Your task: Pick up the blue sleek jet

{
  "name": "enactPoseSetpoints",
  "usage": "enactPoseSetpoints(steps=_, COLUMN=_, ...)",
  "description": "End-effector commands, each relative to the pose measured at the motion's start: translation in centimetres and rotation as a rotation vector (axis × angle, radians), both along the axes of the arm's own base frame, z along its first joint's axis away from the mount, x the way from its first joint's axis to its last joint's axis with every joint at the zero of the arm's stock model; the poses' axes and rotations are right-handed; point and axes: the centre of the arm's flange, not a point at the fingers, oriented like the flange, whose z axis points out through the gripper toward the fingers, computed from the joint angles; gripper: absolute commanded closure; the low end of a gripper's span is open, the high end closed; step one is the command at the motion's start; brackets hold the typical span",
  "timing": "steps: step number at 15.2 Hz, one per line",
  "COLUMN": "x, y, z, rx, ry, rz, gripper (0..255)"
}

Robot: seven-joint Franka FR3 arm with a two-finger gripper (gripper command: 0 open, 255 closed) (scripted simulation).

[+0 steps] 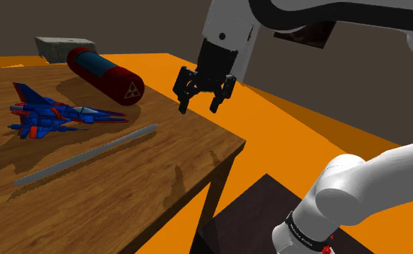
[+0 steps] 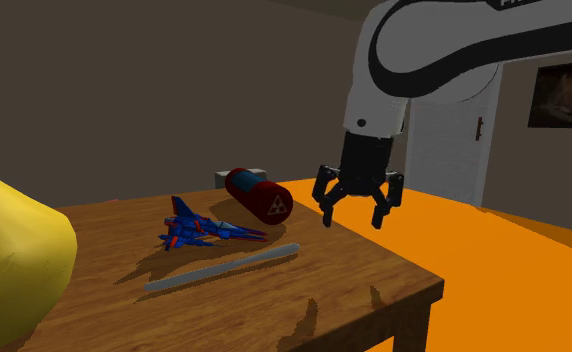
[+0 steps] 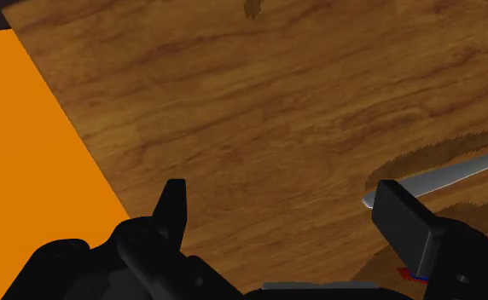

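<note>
End effector (image 1: 198, 107) hangs above the wooden desk (image 1: 162, 166), near the edge that borders the orange floor (image 1: 292, 130). Fingers stand apart with nothing between them. In the wrist view bare wood grain lies under the open fingers, and one end of a grey strip (image 3: 443, 178) lies just beside one finger.

Blue jet (image 1: 53, 115), with red markings, lies flat on the desk, well apart from the end effector, toward the shoulder view's left. A red cylinder (image 1: 107, 74) with a trefoil mark lies behind the jet. The grey strip lies in front of it. Grey block (image 1: 62, 46) at the far edge. Yellow bulk (image 2: 14, 265) at the second exterior view's left.
</note>
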Motion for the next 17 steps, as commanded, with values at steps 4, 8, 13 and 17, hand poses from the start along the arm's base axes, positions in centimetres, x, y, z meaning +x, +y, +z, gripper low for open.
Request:
enactPoseSetpoints(steps=4, x=1.2, y=6.4, z=0.0, rx=0.022, ry=-0.028, rz=-0.034, gripper=0)
enactPoseSetpoints(steps=8, x=2.4, y=11.2, z=-0.1, rx=0.039, ry=-0.049, rz=-0.061, gripper=0)
enactPoseSetpoints(steps=13, x=4.0, y=17.3, z=0.0, rx=0.059, ry=-0.076, rz=-0.094, gripper=0)
enactPoseSetpoints(steps=17, x=5.4, y=22.0, z=0.2, rx=0.075, ry=-0.098, rz=-0.121, gripper=0)
